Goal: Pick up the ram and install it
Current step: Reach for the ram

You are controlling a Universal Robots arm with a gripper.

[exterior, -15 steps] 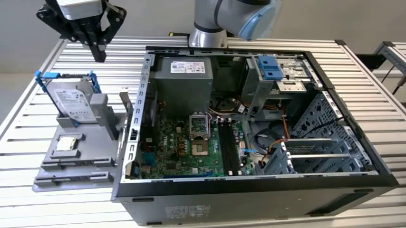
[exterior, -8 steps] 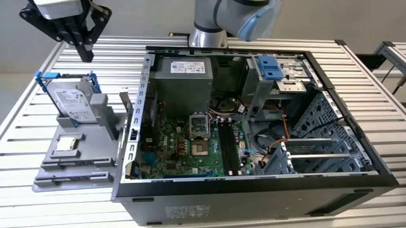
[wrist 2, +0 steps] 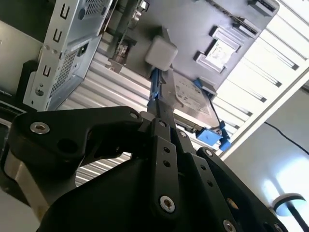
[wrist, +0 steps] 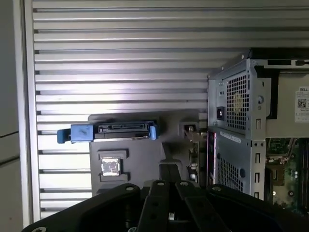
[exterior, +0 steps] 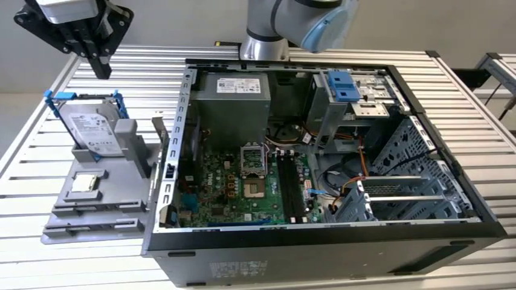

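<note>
Overhead, the gripper (exterior: 103,69) hung with its jaws together and empty above the slatted tabletop (exterior: 28,175), at the far end of the grey holder (exterior: 89,217). Nearest below it stood the hard drive (exterior: 90,130) in its blue frame, with a pale label whose print was too small to read. Farther off, about straight below the jaws in the exterior view, the ram (exterior: 159,142) stood on edge in the holder. It was just beside the computer case (exterior: 322,235), its long axis running toward the case wall. Farthest, inside the case, lay the black memory slots (exterior: 290,190). The ram was judged not yet picked up.
</note>
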